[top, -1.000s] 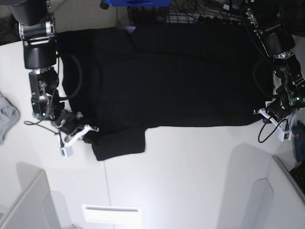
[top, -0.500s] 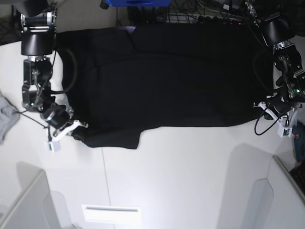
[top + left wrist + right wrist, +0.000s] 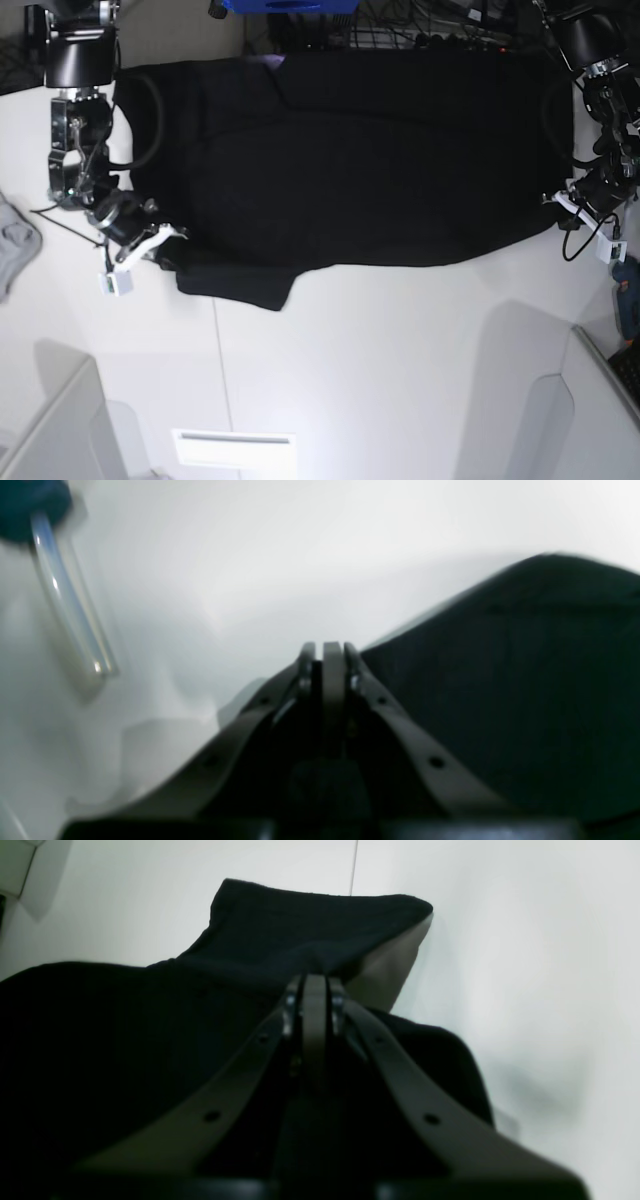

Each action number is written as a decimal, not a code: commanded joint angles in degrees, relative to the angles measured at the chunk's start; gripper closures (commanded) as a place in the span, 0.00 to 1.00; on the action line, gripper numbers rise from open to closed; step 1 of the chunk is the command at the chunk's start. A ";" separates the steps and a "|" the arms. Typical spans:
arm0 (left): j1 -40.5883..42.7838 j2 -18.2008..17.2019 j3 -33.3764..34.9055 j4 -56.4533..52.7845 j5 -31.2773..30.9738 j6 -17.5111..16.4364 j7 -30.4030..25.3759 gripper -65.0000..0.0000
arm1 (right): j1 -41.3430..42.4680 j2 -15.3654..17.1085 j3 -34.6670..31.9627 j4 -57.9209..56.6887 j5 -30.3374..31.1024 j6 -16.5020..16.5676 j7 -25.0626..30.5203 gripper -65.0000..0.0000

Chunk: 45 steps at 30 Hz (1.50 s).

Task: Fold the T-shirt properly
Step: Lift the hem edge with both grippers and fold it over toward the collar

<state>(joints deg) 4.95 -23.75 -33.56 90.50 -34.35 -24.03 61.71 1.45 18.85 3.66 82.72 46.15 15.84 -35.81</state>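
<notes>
Both grippers, right gripper [image 3: 165, 240] and left gripper [image 3: 572, 203], are clamped shut on the T-shirt [image 3: 350, 150], dragging it backward and flattening it for folding.

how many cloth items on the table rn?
2. The black T-shirt lies spread across the far half of the table. A small light-grey cloth sits at the base view's left edge, cut off by the frame. More may lie out of view.
</notes>
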 commanded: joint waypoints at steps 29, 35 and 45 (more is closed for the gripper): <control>9.16 -1.62 -8.33 9.41 -0.25 -8.01 3.12 1.00 | -4.75 0.36 8.08 10.86 0.84 0.38 -8.19 1.00; 9.60 -1.53 -8.33 9.41 -0.25 -8.01 3.12 1.00 | -8.27 0.36 8.16 14.47 0.93 0.38 -8.19 1.00; 12.32 -1.70 -8.42 10.73 -0.16 -8.01 3.21 1.00 | -12.05 0.36 8.25 17.46 0.75 0.38 -8.10 1.00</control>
<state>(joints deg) 17.39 -24.12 -41.39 99.85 -33.93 -31.77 65.80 -11.14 18.41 11.38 99.07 46.11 15.86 -45.12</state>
